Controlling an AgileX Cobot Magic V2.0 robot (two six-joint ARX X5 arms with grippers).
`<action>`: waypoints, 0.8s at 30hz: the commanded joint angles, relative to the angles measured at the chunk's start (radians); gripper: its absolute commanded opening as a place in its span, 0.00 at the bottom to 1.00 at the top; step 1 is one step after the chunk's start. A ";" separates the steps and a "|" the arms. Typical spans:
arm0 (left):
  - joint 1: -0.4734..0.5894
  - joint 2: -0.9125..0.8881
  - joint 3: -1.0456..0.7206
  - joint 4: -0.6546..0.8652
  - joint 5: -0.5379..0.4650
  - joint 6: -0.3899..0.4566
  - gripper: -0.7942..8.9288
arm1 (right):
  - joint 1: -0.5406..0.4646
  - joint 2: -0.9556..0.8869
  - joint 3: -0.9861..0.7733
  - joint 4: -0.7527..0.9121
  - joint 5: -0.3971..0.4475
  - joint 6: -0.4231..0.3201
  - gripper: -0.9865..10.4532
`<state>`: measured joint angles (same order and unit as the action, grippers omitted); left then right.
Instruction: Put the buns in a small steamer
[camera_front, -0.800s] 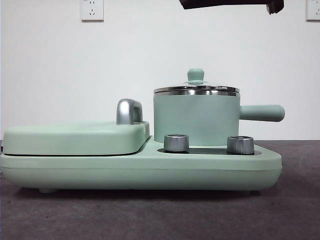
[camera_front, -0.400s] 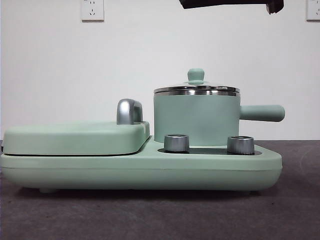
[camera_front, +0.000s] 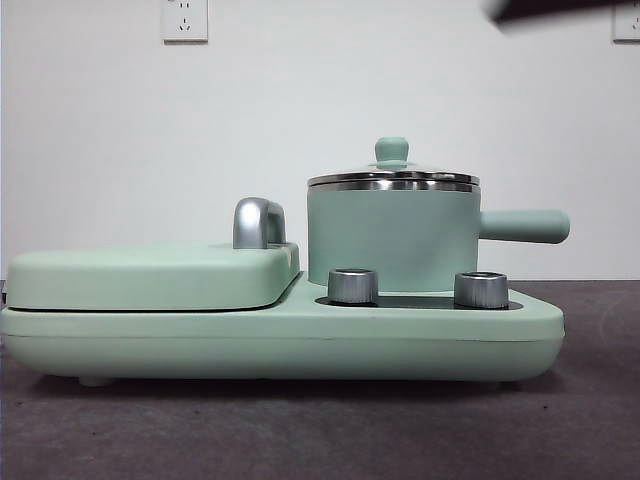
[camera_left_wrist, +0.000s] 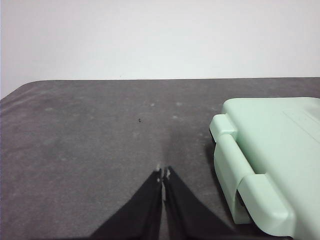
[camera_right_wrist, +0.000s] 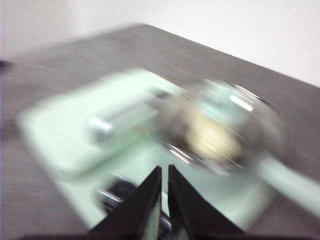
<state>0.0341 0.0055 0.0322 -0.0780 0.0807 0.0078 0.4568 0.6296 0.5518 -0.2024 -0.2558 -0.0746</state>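
Near, at lower centre of the wrist views: left end effector (camera_left_wrist: 163, 175) closed and empty above bare surface (camera_left_wrist: 90, 140); right end effector (camera_right_wrist: 164, 172) nearly closed, empty. Beyond, centre-right: small steamer (camera_front: 392, 240), lid (camera_front: 392, 178) on, pale blurred shape, perhaps buns (camera_right_wrist: 210, 137), inside. Best kept shut, drawn away from knob (camera_front: 391, 150).

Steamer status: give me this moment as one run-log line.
small steamer: on base, lid on | buns: something pale under glass, blurred | right gripper: shut, above steamer | left gripper: shut, over table
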 joint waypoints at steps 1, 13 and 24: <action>-0.002 -0.001 -0.019 0.012 0.001 0.003 0.09 | -0.126 -0.128 -0.095 0.008 0.071 -0.019 0.10; -0.002 -0.001 -0.019 0.012 0.001 0.003 0.09 | -0.307 -0.567 -0.486 0.192 0.220 0.016 0.10; -0.002 -0.001 -0.019 0.012 0.001 0.003 0.09 | -0.317 -0.626 -0.540 0.202 0.238 0.044 0.10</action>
<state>0.0341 0.0055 0.0322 -0.0780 0.0811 0.0078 0.1398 0.0036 0.0162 -0.0113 -0.0219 -0.0448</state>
